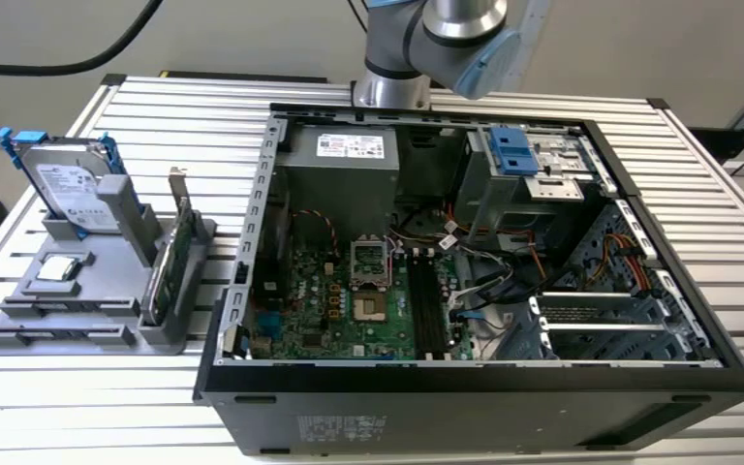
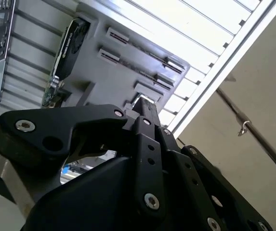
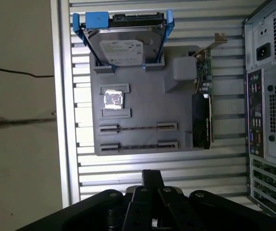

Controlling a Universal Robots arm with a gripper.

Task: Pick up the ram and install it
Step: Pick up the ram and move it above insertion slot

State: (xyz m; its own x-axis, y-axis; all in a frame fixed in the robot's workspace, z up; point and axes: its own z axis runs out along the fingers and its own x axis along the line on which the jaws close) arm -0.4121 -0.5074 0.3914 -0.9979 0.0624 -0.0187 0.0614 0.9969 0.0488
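Gripper (image 3: 152, 176) hangs high over the gray holder (image 3: 142, 103). Its fingertips look pressed together w/ nothing btwn them, so I'd judge you're on the approach for the pick, nothing lifted yet. The ram (image 3: 138, 128), as best I can tell, is the thin strip standing edge-up btwn the end clips of the holder's long slots. It's well apart from the HDD (image 3: 123, 45), w/ the green card (image 3: 203, 96) along the holder edge nearest the PC case (image 3: 272, 72). Colour and chips are too small to make out. To do it well: spread the fingers before descending and turn them so the pads close on the board's flat faces, not its ends. Aim for the stick's ctr, go straight down and lift straight up so it doesn't bind in the clips. Keep the linkages off the CPU pocket (image 3: 113, 99) close by.
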